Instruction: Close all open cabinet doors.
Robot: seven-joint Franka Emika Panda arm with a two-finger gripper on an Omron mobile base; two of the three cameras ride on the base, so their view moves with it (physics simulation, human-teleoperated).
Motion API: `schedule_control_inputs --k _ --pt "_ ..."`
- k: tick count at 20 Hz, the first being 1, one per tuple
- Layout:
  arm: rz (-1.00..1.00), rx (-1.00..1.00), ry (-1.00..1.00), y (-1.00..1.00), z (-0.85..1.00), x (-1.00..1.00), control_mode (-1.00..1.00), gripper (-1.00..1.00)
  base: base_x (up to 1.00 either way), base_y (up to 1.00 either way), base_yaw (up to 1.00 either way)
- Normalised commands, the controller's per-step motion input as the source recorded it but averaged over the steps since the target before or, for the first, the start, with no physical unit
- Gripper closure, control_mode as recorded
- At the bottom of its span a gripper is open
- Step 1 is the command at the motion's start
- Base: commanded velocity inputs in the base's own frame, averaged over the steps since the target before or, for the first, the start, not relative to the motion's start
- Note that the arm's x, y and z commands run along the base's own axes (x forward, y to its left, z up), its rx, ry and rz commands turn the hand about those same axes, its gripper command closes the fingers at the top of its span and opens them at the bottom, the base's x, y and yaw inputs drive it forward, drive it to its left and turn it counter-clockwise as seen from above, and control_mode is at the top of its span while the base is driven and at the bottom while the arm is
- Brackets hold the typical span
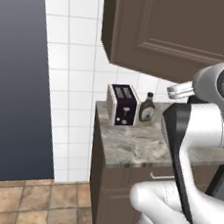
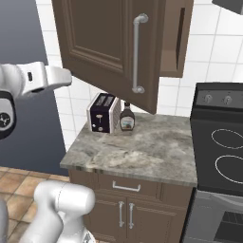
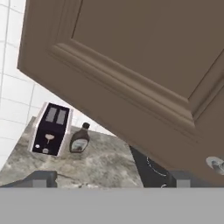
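1. The cabinet door hangs above the tabletop and stands swung open from the cupboard body, with its panelled face turned outward toward the robot.
2. Its long axis is vertical, and its silver handle runs vertically too, near the free edge of the door.
3. In the hand view the door is close in front of the end effector and above it, with one end of the handle to the lower right.
4. The two fingertips stand far apart, so the end effector is open and holds nothing.
5. Beyond it to the left, a toaster and a dark bottle stand side by side on the tabletop.
6. A black stove is just beside the tabletop.
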Motion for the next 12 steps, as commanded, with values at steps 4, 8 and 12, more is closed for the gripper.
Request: schedule_control_inputs --k 4,8,12 --pt "-0.01 0.0 0.07 -0.1 0.56 0.43 -1.0 -1.0 0.0 0.0 0.0" --pt "0.0 0.0 0.08 -0.12 0.12 0.77 -1.0 -1.0 0.0 0.0 0.0" --pt "0.0 0.0 0.11 -0.15 -0.01 0.94 -1.0 -1.0 0.0 0.0 0.0"
